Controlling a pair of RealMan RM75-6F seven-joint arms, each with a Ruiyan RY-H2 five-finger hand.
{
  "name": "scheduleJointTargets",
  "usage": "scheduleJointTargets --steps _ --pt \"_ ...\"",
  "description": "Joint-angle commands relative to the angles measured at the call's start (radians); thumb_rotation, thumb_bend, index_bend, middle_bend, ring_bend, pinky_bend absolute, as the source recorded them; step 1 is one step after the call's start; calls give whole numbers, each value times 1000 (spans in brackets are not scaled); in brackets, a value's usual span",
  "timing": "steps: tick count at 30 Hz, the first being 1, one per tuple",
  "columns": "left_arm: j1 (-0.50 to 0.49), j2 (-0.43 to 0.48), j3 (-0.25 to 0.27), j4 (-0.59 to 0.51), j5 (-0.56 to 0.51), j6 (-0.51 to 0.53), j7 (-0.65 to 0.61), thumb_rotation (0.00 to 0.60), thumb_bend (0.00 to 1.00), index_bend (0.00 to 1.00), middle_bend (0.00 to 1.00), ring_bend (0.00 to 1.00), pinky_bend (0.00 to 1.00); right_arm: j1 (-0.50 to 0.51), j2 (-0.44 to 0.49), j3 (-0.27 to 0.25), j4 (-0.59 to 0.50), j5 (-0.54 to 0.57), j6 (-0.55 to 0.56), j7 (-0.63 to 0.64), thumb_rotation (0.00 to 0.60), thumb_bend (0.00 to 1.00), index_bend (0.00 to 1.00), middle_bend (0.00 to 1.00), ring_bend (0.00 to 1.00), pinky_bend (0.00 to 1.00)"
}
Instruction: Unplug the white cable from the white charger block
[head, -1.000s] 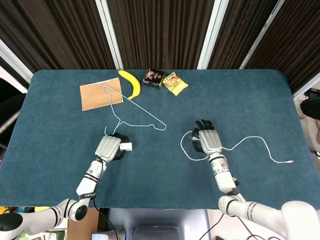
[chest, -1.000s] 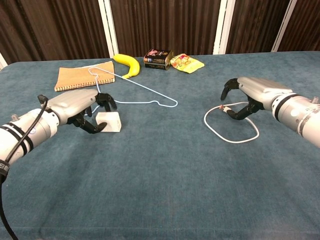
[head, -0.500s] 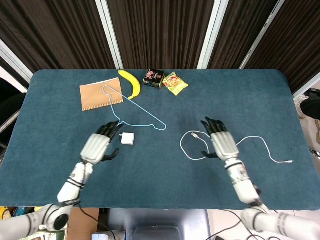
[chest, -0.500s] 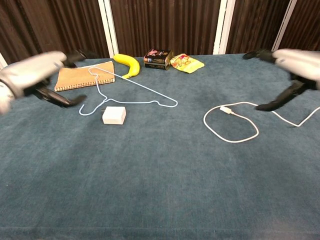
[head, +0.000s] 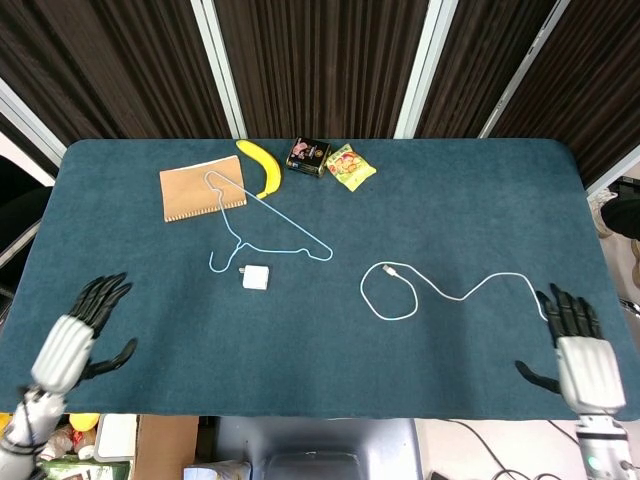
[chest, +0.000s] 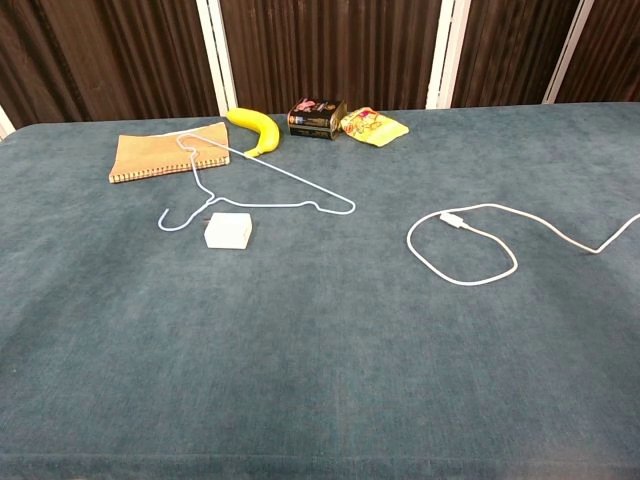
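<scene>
At the near left corner of the bench (head: 320, 380), covered in dark teal cloth, the left hand (head: 68, 345) hovers palm down with its black fingers spread and pointing away toward the far side; it holds nothing, and its wrist is cut off by the bottom edge of the head view. Moving right along the far side, there is one tan spiral-bound notebook (head: 200, 188), one pale blue wire clothes hanger (head: 262, 225) whose loop overlaps the notebook's right edge, and one yellow banana (head: 259, 163) just beside the notebook. Just near of the hanger's hook sits the one small white charger block (head: 256, 277), flat on the cloth, well apart from both hands. Far of centre lie one small dark box (head: 307, 156) and one yellow-green snack packet (head: 350, 166), side by side; their print is too small to read. The one white cable (head: 432, 291) lies right of centre, its plug end free in a loop, apart from the block, and its tail snakes rightward. At the near right corner the right hand (head: 582, 355) hovers palm down, fingers spread and empty, partly cut off by the frame. The chest view shows neither hand.
</scene>
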Motion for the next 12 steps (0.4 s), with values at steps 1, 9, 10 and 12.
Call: scheduleJointTargets --steps 1,9,10,12 --pt "67 23 52 86 13 8 -28 600 408 0 0 0 51 -45 -11 3 55 -5 25 55 600 273 0 0 0 0" --pt "75 45 43 47 -2 -40 36 600 402 0 0 0 45 -50 -5 16 55 -18 -14 53 600 273 0 0 0 0" --pt "76 46 42 45 -1 -41 40 600 398 0 0 0 45 -53 -3 18 55 -21 -13 56 600 273 0 0 0 0" --pt "79 47 39 42 -2 -44 44 600 392 0 0 0 45 -58 1 22 55 -27 -12 62 600 273 0 0 0 0"
